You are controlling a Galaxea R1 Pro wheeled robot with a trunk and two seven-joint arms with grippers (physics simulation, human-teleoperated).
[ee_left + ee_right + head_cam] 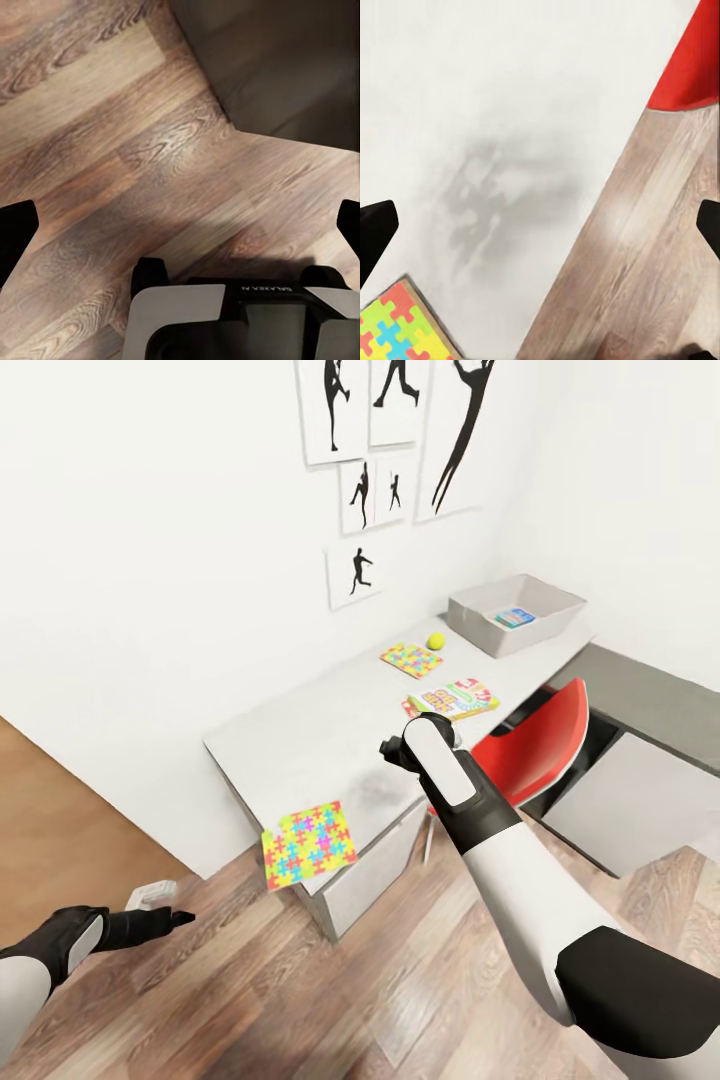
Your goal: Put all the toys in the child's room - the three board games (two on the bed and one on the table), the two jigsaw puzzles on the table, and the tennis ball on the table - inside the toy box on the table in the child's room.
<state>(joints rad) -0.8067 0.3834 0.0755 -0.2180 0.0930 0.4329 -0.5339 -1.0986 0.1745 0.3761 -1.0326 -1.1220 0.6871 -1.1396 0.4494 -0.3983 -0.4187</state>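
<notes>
Nearest me, the open right gripper (392, 752) hovers above the long light grey table (300, 740), with the larger multicoloured jigsaw mat (308, 845) overhanging the near corner, closer to it than to the open left gripper (165, 920).

bare mid-table (300, 735) – red chair (535, 745) alongside

Right tool (540, 217) open, left tool (180, 225) open.

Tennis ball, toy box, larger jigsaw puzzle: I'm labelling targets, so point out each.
tennis ball (436, 641), head view, its middle.
toy box (478, 622), head view, its near wall.
larger jigsaw puzzle (308, 845), head view, its centre.
</notes>
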